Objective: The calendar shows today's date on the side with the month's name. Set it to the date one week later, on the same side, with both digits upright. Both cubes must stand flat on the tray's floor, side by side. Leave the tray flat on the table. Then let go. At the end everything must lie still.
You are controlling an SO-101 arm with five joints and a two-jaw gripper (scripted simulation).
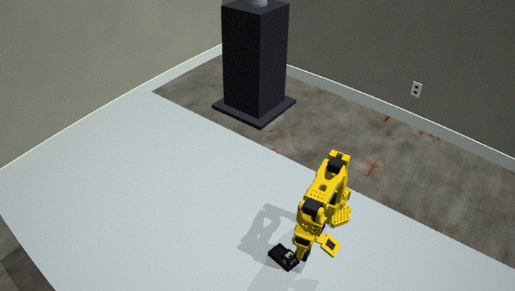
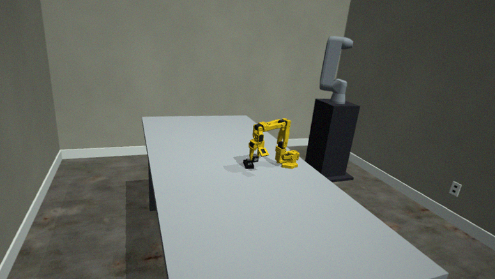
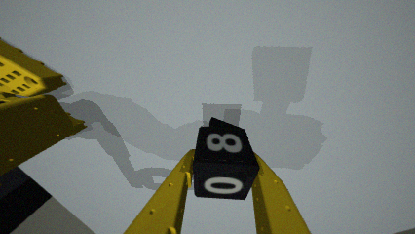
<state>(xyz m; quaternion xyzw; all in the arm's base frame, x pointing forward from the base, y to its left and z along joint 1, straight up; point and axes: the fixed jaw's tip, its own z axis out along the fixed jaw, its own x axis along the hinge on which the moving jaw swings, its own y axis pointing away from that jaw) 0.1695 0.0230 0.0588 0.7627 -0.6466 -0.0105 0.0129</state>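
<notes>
My gripper point(image 3: 221, 175) is shut on a black cube point(image 3: 225, 161) whose white digits 8 and 0 show on two faces in the wrist view. In the top view the gripper point(image 1: 302, 251) hangs just above the right end of the black tray point(image 1: 279, 255), with the held cube point(image 1: 305, 255) at its tip. A second black cube point(image 1: 288, 257) stands in the tray with a white 3 on top. In the exterior view the gripper point(image 2: 254, 158) is right beside the tray point(image 2: 248, 166). The tray is out of the wrist view; only table and shadows show under the cube.
The arm's yellow base point(image 2: 288, 158) stands right of the tray, near the table's far right edge. A black pedestal point(image 1: 254, 57) with a grey arm stands on the floor beyond the table.
</notes>
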